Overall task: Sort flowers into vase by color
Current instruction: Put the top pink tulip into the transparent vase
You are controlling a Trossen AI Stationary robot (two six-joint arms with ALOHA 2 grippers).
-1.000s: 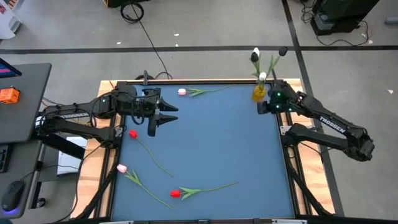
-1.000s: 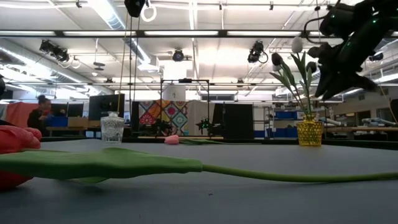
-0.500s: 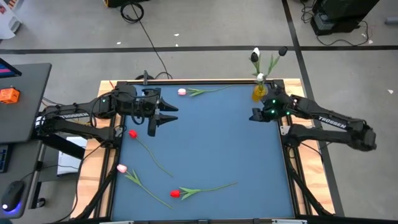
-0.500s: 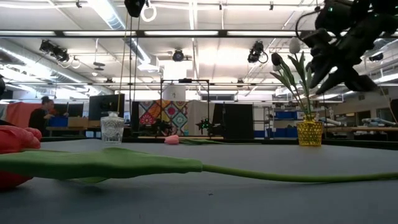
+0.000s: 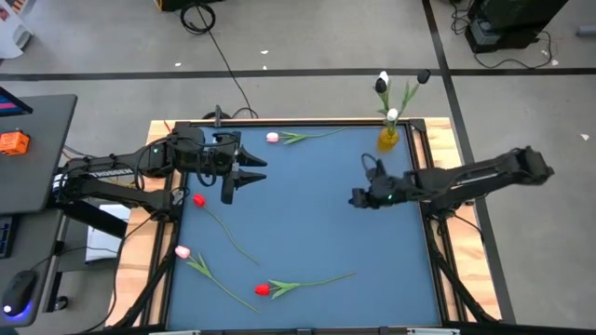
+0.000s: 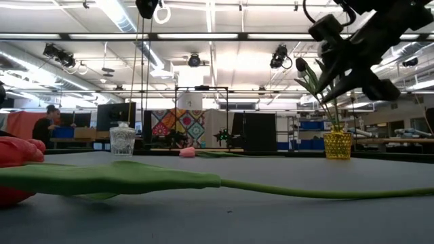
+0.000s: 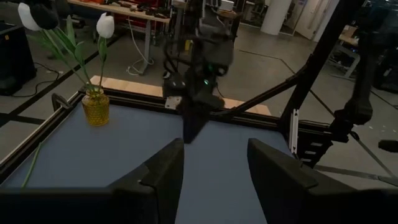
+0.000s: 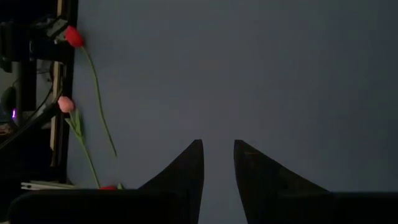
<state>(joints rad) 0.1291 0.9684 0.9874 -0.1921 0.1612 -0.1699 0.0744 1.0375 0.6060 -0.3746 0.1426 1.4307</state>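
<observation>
High view: blue-topped table (image 5: pixel 307 214) with a wooden rim. Left end effector (image 5: pixel 250 172) hangs over the far-left part of the table, fingers apart, nothing between them. Right end effector (image 5: pixel 355 198) reaches from the right edge toward the middle, empty. Small yellow textured vase (image 5: pixel 388 138) at the far-right corner holds white tulips (image 5: pixel 392 114) and two black tulips (image 5: pixel 424 77). Pink tulip with green stem (image 5: pixel 272 138) lies at the far edge. Red tulip (image 5: pixel 198 200) and second pink tulip (image 5: pixel 182 252) lie by the left edge, another red tulip with leaves (image 5: pixel 263 290) near the front edge.

Low view: red tulip head (image 6: pixel 17 169) and its thick green stem (image 6: pixel 203 183) fill the foreground. Clear glass vase (image 6: pixel 123 141) at the far left, yellow vase (image 6: pixel 338 144) at the far right. Right end effector (image 6: pixel 329 74) is up in the air in front of the vase's flowers.

Left wrist view: own fingers (image 7: pixel 165 171) spread apart, empty; right arm and yellow vase (image 7: pixel 95 109) beyond.

Right wrist view: fingers (image 8: pixel 189 165) slightly apart, nothing held, over bare blue table; red tulip (image 8: pixel 73 36) and pink tulip (image 8: pixel 65 104) along the edge.
</observation>
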